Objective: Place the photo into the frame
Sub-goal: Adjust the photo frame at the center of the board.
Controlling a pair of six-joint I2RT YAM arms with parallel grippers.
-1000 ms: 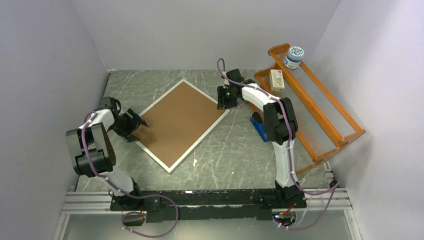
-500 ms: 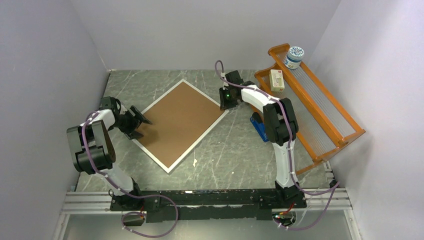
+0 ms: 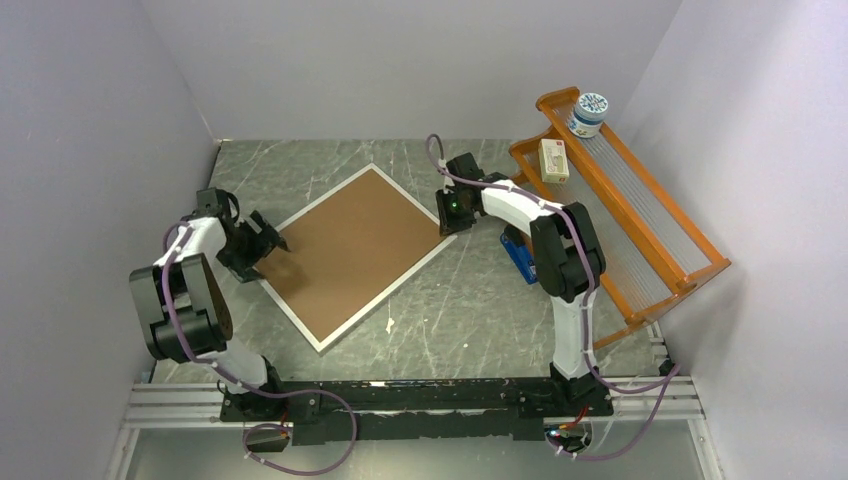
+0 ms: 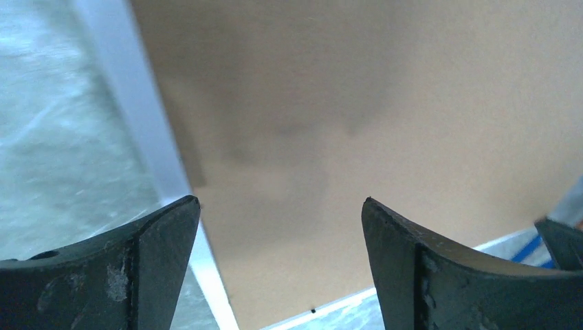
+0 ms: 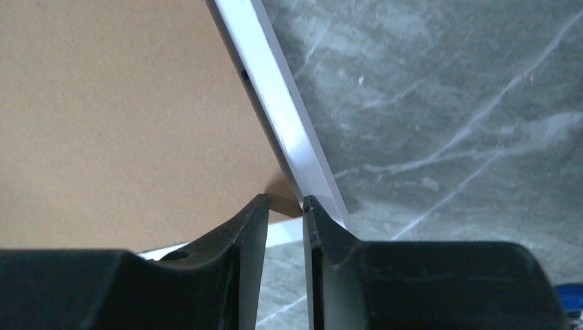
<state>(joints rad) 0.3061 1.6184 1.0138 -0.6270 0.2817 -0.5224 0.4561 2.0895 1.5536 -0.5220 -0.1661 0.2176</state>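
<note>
The frame [image 3: 383,293] lies flat on the marble table, its thin white rim around a plain brown backing board [image 3: 350,250]. The photo is hidden. My right gripper [image 3: 446,228] is at the frame's right corner. In the right wrist view its jaws [image 5: 285,199] stand narrow, just inside the white rim [image 5: 289,130] right at that corner. My left gripper [image 3: 272,240] sits at the frame's left corner, open wide. In the left wrist view its fingertips [image 4: 280,203] straddle the rim [image 4: 137,117] and the board [image 4: 378,103], holding nothing.
An orange wooden rack [image 3: 640,215] leans at the right wall, carrying a round jar [image 3: 588,113] and a small box [image 3: 553,160]. A blue object [image 3: 518,255] lies under the right arm. A small white scrap [image 3: 389,324] lies near the frame's near corner.
The right jaws narrowed at the frame's right corner, and the frame slid left and nearer with them. The left gripper drew back to the left and opened wider.
</note>
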